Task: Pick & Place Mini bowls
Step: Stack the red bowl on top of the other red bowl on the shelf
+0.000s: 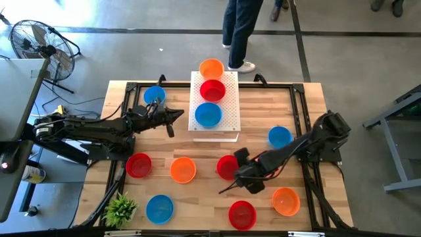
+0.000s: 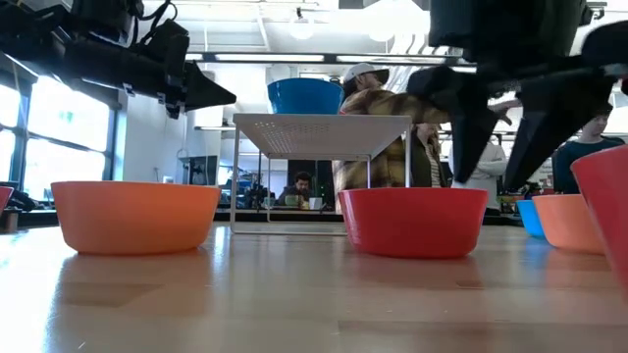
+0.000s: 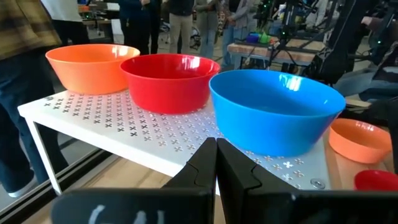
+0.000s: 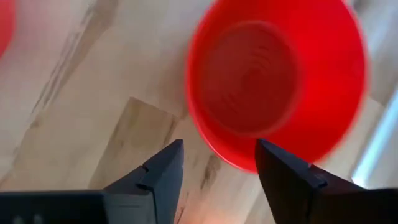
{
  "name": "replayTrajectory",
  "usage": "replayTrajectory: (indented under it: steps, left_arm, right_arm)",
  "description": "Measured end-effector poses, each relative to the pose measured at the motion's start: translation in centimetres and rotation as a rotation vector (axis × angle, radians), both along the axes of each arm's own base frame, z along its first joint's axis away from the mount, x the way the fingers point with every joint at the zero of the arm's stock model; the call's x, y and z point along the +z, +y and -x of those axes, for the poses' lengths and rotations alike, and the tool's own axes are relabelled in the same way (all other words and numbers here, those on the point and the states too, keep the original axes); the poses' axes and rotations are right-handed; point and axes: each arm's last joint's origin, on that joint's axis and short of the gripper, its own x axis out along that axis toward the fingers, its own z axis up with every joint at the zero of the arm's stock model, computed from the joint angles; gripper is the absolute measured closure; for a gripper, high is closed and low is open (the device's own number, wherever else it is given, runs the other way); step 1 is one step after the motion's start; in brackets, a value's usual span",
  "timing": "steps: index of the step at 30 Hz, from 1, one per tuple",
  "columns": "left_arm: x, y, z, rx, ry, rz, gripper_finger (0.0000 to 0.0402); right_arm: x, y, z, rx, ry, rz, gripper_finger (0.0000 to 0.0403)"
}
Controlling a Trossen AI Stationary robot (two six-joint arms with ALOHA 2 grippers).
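On the white perforated platform point(image 1: 214, 125) stand three mini bowls in a row: orange point(image 1: 211, 68) farthest, red point(image 1: 212, 89) in the middle, blue point(image 1: 208, 114) nearest. My left gripper point(image 1: 179, 116) is shut and level just left of the platform, pointing at the blue bowl point(image 3: 277, 109). My right gripper point(image 4: 219, 155) is open and points steeply down over a red mini bowl point(image 4: 273, 81) that sits on its base on the table point(image 1: 227, 166). Its two fingers stand on either side of the bowl's rim, above it and apart from it.
More mini bowls sit on the wooden table: blue point(image 1: 154, 95), red point(image 1: 138, 164), orange point(image 1: 183, 169), blue point(image 1: 159, 209), red point(image 1: 241, 214), orange point(image 1: 285, 201), blue point(image 1: 279, 136). A small green plant point(image 1: 120, 209) stands at the near left corner. A person point(image 1: 240, 33) stands beyond the far edge.
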Motion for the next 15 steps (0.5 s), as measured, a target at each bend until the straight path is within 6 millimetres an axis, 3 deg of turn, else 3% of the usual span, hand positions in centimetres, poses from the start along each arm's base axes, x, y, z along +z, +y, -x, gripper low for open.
replayTrajectory:
  steps: [15]
  left_arm:
    - [-0.2,0.0,0.0,0.001,0.014,0.018,0.0399]
  right_arm:
    - [-1.9,-1.5,-0.9,0.124,0.015,-0.110,0.0348]
